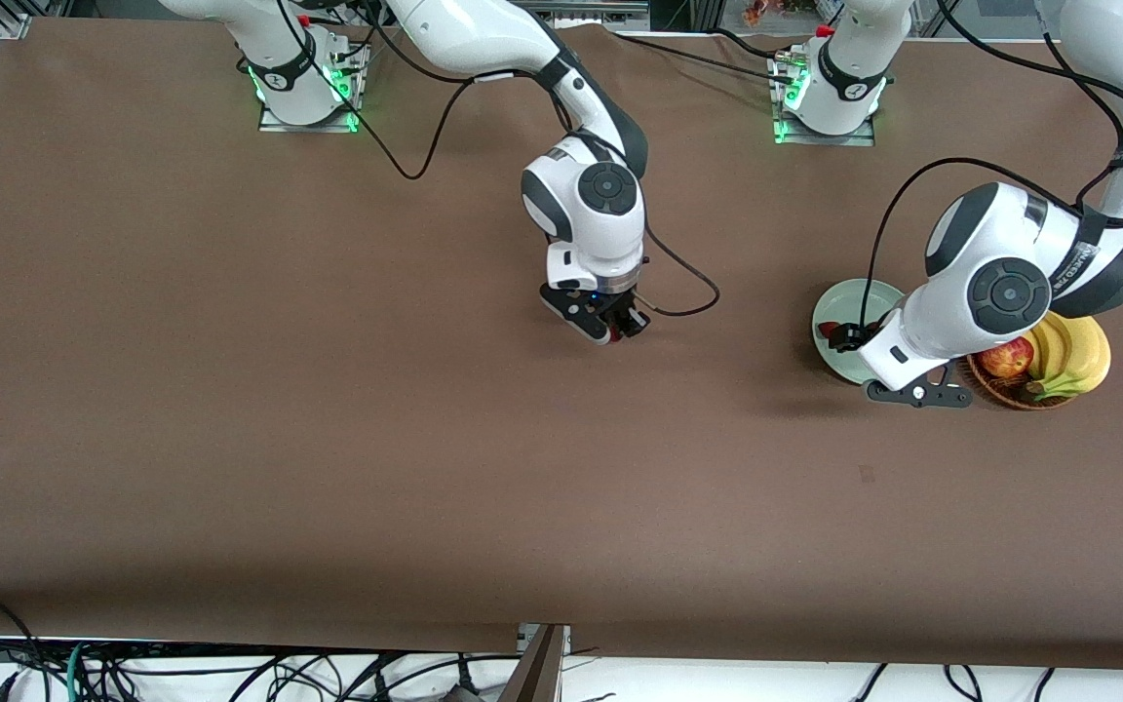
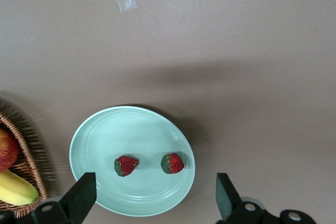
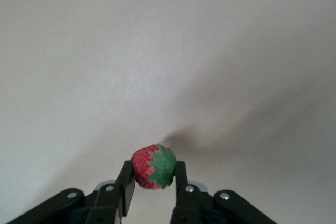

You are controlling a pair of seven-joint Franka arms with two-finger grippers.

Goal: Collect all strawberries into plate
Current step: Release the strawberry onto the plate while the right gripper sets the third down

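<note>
the left gripper (image 2: 152, 203) hangs spread wide over the plate (image 2: 94, 135), where two strawberries (image 2: 126, 165) lie. farther off, over bare table, the right gripper (image 3: 153, 187) pinches the third strawberry (image 3: 153, 167), likely plate-bound.

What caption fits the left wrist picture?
Open left gripper over the plate holding two strawberries.

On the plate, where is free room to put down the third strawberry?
The plate is bare across the half away from its two strawberries. The open left gripper crowds their side. The right gripper holds the third strawberry.
</note>
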